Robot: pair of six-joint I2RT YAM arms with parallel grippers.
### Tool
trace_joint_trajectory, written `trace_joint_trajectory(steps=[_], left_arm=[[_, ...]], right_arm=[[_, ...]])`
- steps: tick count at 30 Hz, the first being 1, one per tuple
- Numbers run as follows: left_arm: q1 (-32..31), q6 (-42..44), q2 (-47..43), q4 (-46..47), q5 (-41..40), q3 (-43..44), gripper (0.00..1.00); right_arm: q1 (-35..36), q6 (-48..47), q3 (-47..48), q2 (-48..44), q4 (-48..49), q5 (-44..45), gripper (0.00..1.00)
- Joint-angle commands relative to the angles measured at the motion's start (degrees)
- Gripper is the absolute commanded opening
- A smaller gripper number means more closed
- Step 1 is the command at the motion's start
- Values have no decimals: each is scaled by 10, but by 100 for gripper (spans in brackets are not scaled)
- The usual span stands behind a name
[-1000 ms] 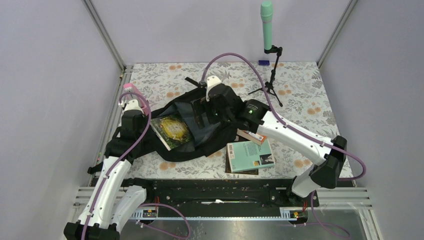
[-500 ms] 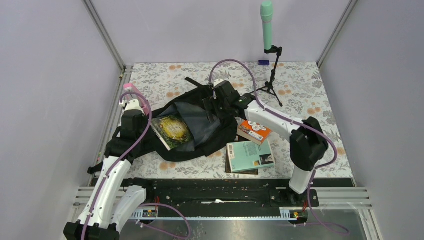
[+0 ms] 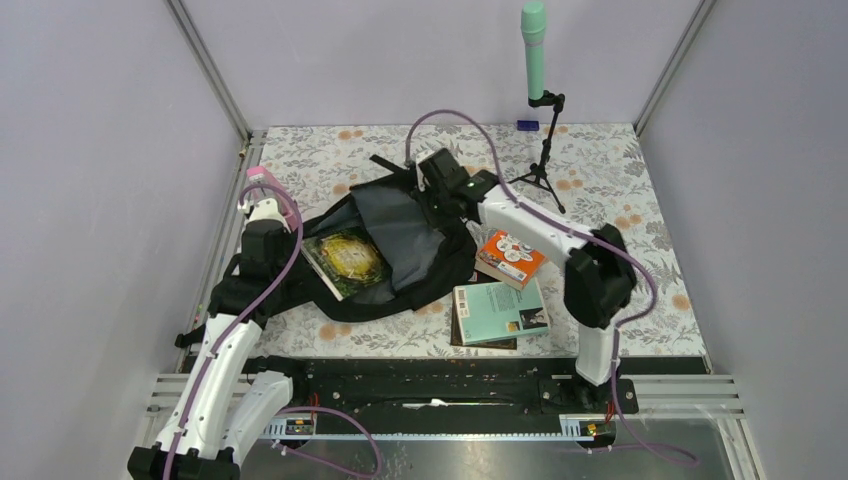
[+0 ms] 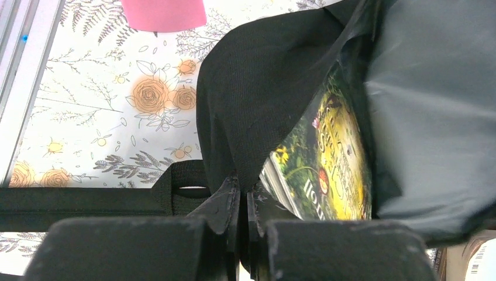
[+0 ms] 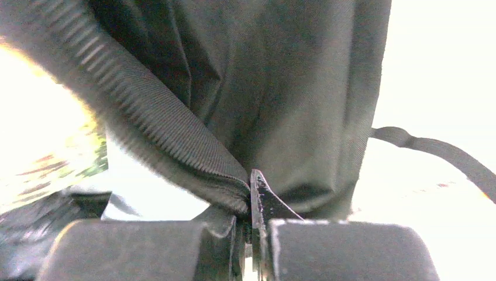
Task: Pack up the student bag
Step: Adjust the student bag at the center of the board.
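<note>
The student bag (image 3: 400,262), black with a grey lining, lies open mid-table. A green and yellow book (image 3: 346,258) sits in its mouth. At the bag's left edge my left gripper (image 3: 268,232) is shut on a fold of its black fabric (image 4: 234,117), with the book (image 4: 327,158) just to the right of the fingers. My right gripper (image 3: 432,172) is at the bag's far rim. It is shut on the ribbed black hem (image 5: 193,152) and holds the grey flap (image 3: 395,225) up.
An orange book (image 3: 510,256) lies right of the bag. A teal book (image 3: 500,310) rests on a darker one nearer the arms. A green microphone (image 3: 534,45) stands on a tripod (image 3: 541,172) at the back. A pink object (image 3: 262,176) lies at the left edge.
The right gripper has gone from open to shut on the bag's rim. Its arm came down, uncovering the orange book. The left arm has not moved.
</note>
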Motion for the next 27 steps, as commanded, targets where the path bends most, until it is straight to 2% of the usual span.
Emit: trace_joint_trajectory(steps=[1, 4, 8, 11, 13, 18, 27], left_arm=[[3, 8, 0, 39, 3, 48, 0], [3, 6, 10, 21, 6, 80, 0], [3, 11, 14, 18, 50, 159, 0], [4, 16, 38, 7, 87, 226, 0], [3, 20, 50, 3, 108, 239, 0], [3, 34, 65, 9, 167, 212, 0], [3, 93, 31, 71, 198, 114, 0]], right_arm=[[-4, -33, 72, -168, -65, 64, 0], [-4, -52, 121, -222, -101, 86, 0], [-4, -55, 175, -245, -151, 103, 0], [-4, -52, 173, -260, -158, 120, 0], [-4, -49, 156, -265, -155, 122, 0], [-4, -32, 86, -269, -130, 117, 0], [-4, 5, -30, -226, -72, 118, 0]])
